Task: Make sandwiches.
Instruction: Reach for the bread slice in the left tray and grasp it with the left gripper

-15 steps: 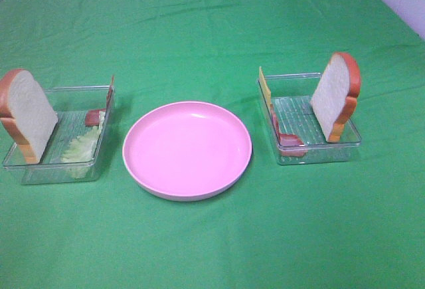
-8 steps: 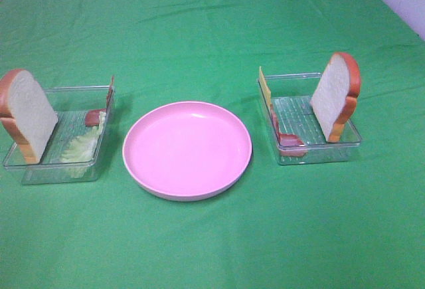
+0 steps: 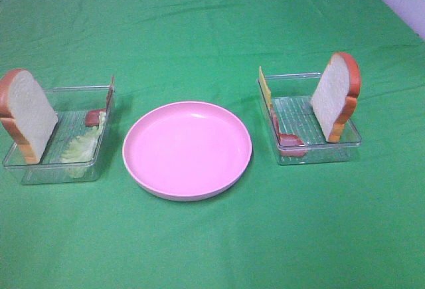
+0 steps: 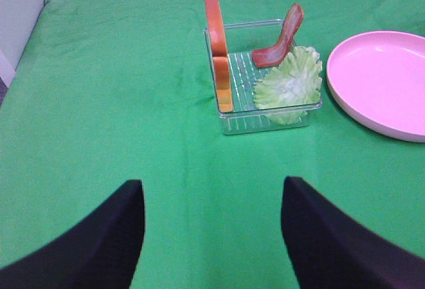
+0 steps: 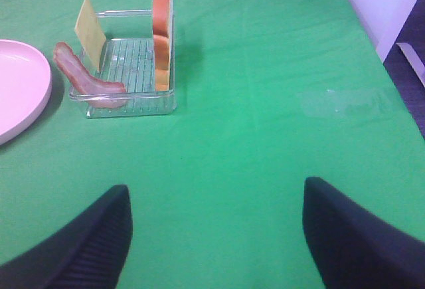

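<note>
No stacked sandwich shows; the parts lie apart. The left clear tray holds an upright bread slice, lettuce and a bacon strip. The right clear tray holds an upright bread slice, a cheese square and a bacon strip. My left gripper is open and empty, well short of its tray. My right gripper is open and empty, well short of its tray. Neither gripper shows in the exterior view.
A round pink plate with nothing on it sits between the two trays on the green cloth. It shows at the edge of both wrist views. A pale purple surface and the cloth's edge lie far off beyond the right tray.
</note>
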`<state>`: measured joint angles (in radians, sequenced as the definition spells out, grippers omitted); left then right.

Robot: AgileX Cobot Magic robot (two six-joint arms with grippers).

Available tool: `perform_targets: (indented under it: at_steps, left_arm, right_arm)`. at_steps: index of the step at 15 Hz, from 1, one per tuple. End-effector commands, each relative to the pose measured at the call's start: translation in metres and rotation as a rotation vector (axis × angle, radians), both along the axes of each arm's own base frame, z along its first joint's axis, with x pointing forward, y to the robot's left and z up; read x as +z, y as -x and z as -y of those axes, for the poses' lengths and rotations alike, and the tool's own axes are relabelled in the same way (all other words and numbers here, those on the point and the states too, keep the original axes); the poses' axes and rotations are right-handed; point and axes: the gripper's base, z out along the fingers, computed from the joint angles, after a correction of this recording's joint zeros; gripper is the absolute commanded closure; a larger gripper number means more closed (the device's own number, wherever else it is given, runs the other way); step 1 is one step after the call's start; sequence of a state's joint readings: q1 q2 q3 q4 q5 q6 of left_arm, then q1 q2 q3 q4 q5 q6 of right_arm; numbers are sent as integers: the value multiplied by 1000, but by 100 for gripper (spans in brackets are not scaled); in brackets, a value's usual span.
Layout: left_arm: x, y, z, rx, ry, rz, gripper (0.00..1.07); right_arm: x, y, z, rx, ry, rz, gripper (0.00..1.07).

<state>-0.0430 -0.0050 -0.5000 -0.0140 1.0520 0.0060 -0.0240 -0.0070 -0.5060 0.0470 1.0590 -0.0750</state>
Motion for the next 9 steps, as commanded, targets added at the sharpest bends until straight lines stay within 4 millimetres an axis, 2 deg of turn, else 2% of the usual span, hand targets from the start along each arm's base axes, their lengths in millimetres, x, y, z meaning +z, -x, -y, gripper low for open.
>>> perform_targets:
  at_steps: [1,6,9]
  left_arm:
    - [0,3,1,-1,8,27,48]
    - [0,2,-1,16,-5,28,48]
    - [25,-10,-2,41,21,91,48]
  right_arm:
    - [-1,2,0,0,5,12,38]
    - [-1,2,0,0,5,12,38]
    - [-1,2,0,0,5,12,38]
